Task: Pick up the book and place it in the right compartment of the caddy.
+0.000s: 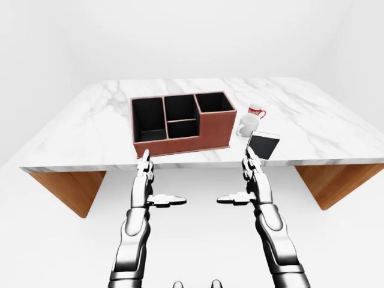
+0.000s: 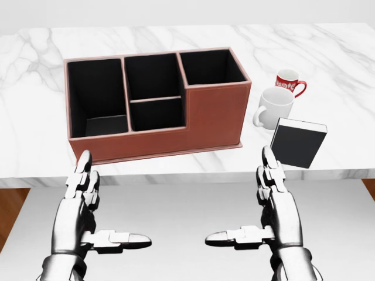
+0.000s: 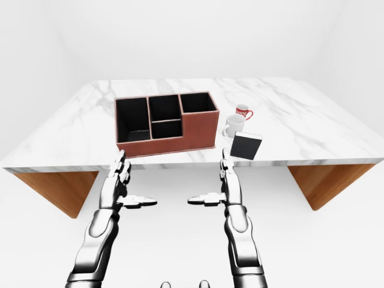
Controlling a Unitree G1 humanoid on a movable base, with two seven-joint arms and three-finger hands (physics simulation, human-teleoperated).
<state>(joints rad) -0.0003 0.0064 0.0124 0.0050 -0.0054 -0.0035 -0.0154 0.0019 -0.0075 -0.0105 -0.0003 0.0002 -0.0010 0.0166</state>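
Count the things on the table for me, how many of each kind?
Caddy: 1
Mugs: 2, a white mug and a red mug
Book: 1
Total: 4

You have a white, grey-veined marble table point(image 2: 328, 44) on orange-brown wooden supports point(image 1: 69, 189). Your caddy point(image 2: 217, 114) is reddish-brown outside, black inside. The book point(image 2: 297, 142) has a black cover and white page edge. At its 12 o'clock sit a white mug point(image 2: 274, 107) and a red-and-white mug point(image 2: 289, 81). Each robot hand is white with black parts.
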